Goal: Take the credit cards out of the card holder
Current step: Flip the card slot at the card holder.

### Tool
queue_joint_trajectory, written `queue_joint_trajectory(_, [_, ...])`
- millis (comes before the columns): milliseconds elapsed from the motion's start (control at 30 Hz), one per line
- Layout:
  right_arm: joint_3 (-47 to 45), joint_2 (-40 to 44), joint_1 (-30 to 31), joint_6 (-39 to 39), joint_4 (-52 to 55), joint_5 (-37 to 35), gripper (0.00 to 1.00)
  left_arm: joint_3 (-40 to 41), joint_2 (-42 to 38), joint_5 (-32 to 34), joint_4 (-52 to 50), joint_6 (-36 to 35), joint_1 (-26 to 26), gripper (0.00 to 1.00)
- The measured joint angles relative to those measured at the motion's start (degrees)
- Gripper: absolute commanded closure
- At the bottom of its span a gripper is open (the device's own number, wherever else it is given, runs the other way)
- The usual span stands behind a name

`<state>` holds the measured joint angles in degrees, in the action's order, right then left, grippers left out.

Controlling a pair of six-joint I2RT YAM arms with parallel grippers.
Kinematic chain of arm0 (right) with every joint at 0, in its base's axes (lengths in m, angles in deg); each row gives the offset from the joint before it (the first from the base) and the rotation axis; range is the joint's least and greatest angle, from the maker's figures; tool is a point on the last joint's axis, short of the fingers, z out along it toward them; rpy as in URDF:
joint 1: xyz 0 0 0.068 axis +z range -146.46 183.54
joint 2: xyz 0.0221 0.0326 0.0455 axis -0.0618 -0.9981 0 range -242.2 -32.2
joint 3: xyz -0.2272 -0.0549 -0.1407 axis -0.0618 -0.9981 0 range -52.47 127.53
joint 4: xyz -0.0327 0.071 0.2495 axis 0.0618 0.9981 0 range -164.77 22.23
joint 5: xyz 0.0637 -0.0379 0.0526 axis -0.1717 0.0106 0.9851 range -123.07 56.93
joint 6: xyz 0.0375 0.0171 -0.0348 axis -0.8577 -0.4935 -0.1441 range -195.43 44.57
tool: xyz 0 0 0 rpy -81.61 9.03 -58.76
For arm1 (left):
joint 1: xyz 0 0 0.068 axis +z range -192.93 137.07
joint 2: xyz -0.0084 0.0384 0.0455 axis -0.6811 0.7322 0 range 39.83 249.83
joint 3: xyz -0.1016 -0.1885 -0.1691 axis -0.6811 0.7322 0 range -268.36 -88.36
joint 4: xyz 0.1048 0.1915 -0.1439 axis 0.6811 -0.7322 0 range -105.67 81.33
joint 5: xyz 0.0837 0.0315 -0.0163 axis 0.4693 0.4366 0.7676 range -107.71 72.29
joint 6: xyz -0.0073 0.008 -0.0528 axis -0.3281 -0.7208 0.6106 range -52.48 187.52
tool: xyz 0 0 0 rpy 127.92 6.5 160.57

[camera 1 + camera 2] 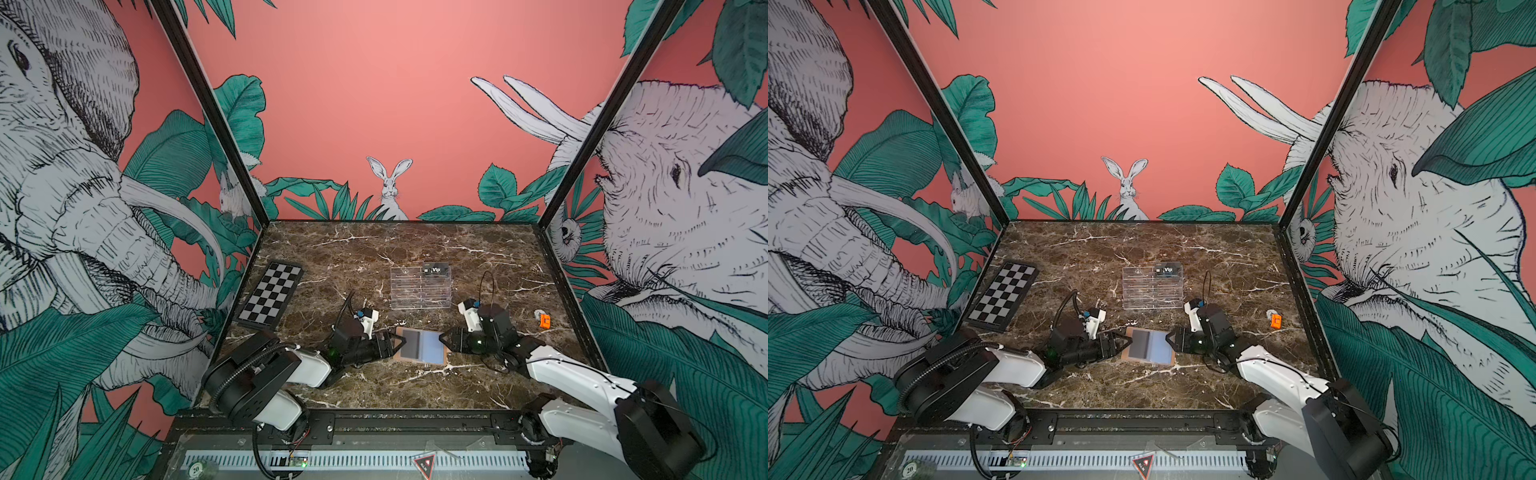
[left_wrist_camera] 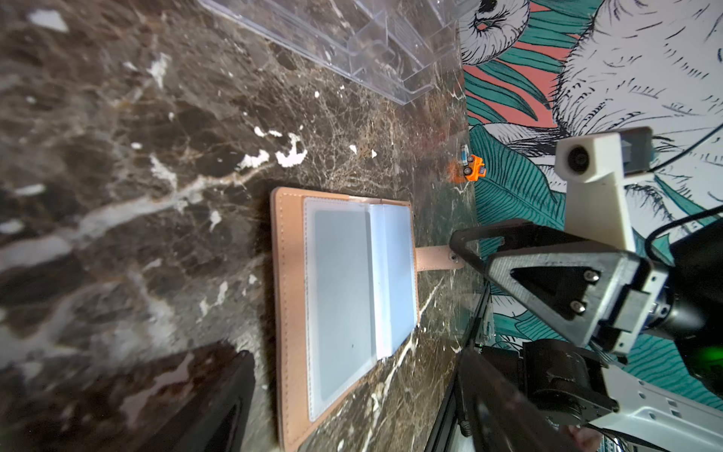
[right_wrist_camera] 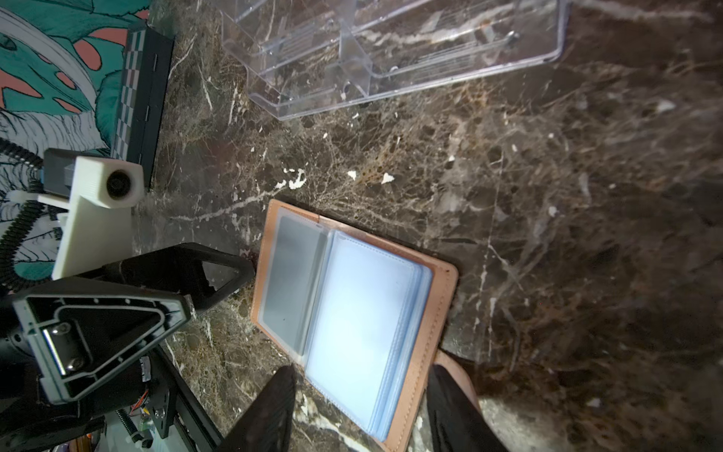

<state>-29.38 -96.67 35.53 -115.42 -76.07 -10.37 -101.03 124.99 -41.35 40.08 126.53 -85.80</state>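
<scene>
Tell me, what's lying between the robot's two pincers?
The card holder lies open and flat between the left pincer and the right pincer, with its clear sleeves facing up. Both top views show it.

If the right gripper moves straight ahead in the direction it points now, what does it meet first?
Most likely the card holder: its stack of clear sleeves lies directly ahead, between the open jaws of the right gripper. How high the jaws are above the table is unclear.
</scene>
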Motion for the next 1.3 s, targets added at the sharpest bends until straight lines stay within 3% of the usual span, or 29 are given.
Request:
queue_joint_trajectory(700, [-1.51, -5.46, 1.29, -1.44, -4.17, -0.09, 0.69, -0.22, 8.76, -0.55, 11.98, 3.5, -2.43, 0.28])
queue_joint_trajectory(1300, [-1.53, -3.39, 1.36, -1.38, -0.22, -5.16, 0.81, -0.22, 9.9, -0.37, 13.46, 4.48, -2.95, 0.31])
